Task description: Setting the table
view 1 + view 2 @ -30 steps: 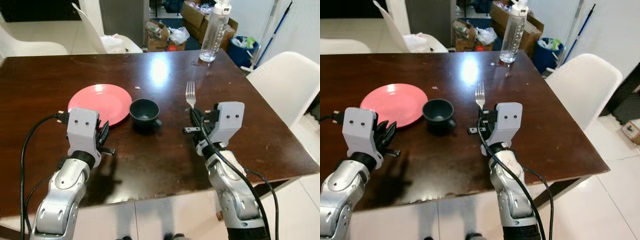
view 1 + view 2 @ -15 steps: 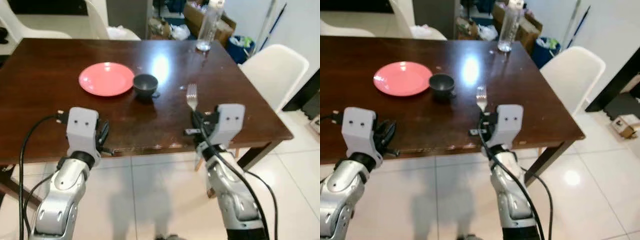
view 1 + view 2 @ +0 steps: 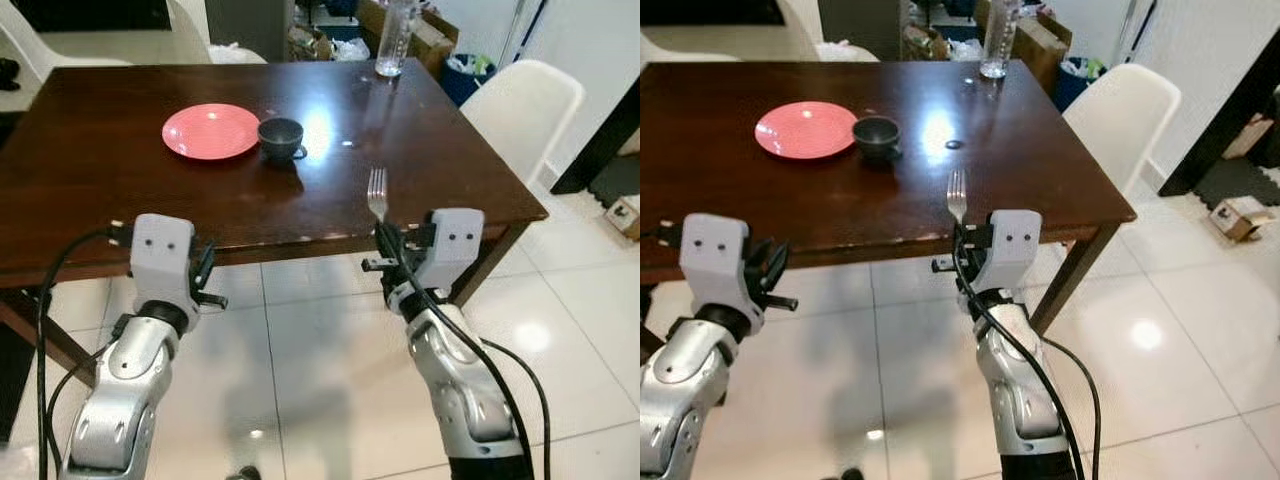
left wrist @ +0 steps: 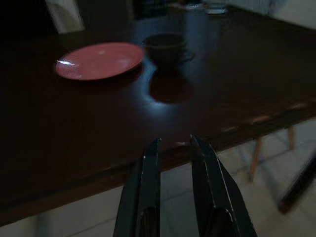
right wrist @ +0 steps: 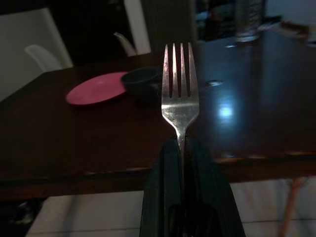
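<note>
Head views: dark brown wooden table, glossy, with a light glare near the cup. No readable writing or brand on anything. Pink plate sits on the table, dark cup just beside it on the robot's right. Clear bottle stands at the far edge, label illegible. White chair to the right of the table, another white chair far left. Cardboard boxes and clutter behind the table. White glossy tile floor.

Right gripper is held out in front of the table's near edge, fingers closed on a silver fork, tines up. Left gripper is also short of the near edge, holding nothing.

Left wrist view: dim. Two black fingers with a narrow gap, nothing between them; plate and cup beyond on the table.

Right wrist view: fork handle pinched between the fingers, tines upright, plate and cup behind.
</note>
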Controlling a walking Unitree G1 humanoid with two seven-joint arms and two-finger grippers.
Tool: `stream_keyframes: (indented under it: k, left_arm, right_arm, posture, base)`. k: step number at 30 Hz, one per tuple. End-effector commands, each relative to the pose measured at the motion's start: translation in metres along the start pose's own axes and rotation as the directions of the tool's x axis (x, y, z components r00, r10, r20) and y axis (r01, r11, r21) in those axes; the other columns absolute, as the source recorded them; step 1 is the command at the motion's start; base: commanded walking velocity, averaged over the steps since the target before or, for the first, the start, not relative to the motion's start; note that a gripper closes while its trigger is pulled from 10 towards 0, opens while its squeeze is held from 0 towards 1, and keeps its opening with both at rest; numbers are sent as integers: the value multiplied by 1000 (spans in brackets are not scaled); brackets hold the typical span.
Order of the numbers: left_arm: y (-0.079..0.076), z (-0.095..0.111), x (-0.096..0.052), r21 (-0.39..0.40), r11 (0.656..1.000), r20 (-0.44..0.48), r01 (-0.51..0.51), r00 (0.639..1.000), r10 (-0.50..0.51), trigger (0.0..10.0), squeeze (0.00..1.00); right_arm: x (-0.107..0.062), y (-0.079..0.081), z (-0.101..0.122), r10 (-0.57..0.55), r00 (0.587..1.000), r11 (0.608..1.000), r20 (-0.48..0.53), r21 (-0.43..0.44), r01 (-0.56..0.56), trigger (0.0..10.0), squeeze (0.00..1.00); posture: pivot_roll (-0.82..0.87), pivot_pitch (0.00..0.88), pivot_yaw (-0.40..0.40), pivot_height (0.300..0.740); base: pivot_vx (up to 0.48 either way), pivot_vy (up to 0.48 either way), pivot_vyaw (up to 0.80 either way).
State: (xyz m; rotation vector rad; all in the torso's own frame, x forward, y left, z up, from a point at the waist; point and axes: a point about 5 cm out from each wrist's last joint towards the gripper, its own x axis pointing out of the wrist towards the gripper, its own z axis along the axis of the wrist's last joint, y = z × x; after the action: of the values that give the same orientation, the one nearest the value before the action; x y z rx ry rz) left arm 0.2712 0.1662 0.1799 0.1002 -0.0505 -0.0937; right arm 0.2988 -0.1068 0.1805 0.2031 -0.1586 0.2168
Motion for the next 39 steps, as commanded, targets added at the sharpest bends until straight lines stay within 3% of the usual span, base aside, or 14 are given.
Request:
stream_keyframes:
  k: [1,39]
  left_arm:
    - [-1,-4,-2,4,1000,-22,4,1000,-4,10000,0]
    - [-6,-13,1,-6,1000,-43,11,999,-11,10000,0]
  right_arm:
    - [-2,-4,-3,-18,1000,1000,-16,10,18,10000,0]
    - [0,-4,-1,-13,1000,1000,-18,1,13,10000,0]
  posture:
    - [21,66,15,740]
    - [12,65,12,740]
  base:
    - [0,0,-800]
    - [0,0,-800]
